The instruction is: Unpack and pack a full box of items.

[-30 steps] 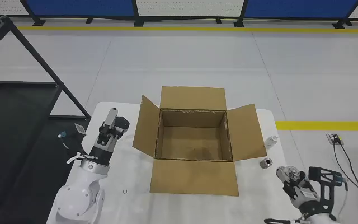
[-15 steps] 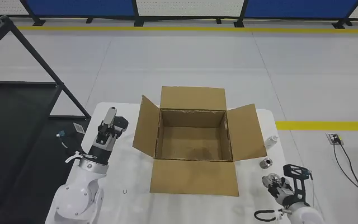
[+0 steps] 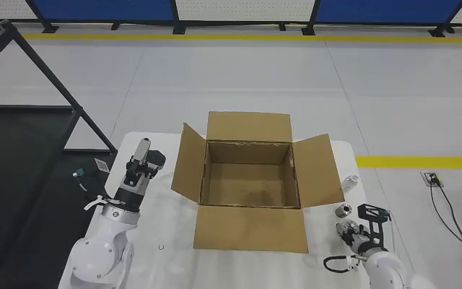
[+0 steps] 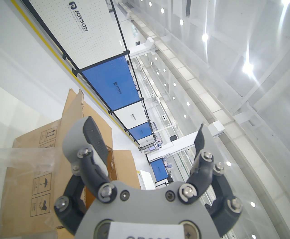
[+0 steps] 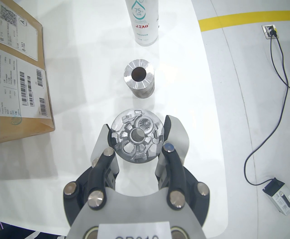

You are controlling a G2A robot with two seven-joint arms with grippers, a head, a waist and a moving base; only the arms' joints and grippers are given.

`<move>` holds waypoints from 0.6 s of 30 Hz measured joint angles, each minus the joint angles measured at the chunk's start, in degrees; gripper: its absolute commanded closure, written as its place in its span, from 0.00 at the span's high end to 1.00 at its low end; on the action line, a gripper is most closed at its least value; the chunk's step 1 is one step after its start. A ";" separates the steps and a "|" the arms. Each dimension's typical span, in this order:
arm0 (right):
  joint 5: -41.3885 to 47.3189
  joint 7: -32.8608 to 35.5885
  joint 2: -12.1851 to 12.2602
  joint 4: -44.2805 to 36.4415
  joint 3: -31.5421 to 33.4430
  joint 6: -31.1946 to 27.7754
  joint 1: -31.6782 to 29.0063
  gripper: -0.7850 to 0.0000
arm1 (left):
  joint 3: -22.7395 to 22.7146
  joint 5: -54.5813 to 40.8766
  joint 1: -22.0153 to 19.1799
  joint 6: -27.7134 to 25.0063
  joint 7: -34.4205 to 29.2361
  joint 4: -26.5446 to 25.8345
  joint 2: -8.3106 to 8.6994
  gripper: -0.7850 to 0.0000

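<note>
Where the right gripper (image 5: 138, 131) hangs over the table's (image 3: 166, 231) near right corner, we record its two fingers (image 5: 174, 133) partly spread and pinching a round metal casting (image 5: 136, 140) by opposite sides of the rim. The casting's ribbed face and centre hole point up at the wrist camera, so its short axis runs roughly upright; we cannot tell whether it rests on the tabletop. Just beyond it stands a metal cylinder (image 5: 139, 79), bore upward and apart from the casting, and farther along the same line a white bottle (image 5: 143, 20). This row runs beside the right flap of the open cardboard box (image 3: 249, 180), with a strip of bare tabletop between row and box. On the other side of the row the table's curved edge lies near. The left gripper (image 4: 146, 129) is spread wide and holds nothing; it sits over the table's left side beside the box's left flap, pointing away from the robot.
</note>
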 measured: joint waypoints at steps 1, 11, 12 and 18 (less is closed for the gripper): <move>0.08 0.13 0.04 0.52 0.04 0.10 0.37 0.00 | 0.00 0.00 0.00 0.00 0.00 0.00 0.00 1.00; -0.52 0.63 0.29 2.79 -0.63 1.50 2.05 0.44 | 0.00 0.00 0.00 0.00 0.00 0.00 0.00 1.00; -0.47 0.59 0.31 2.79 -0.64 1.59 2.03 0.50 | 0.00 0.00 0.00 0.00 0.00 0.00 0.00 1.00; -0.37 0.18 0.41 2.00 -0.67 2.40 1.24 0.91 | 0.00 0.00 0.00 0.00 0.00 0.00 0.00 1.00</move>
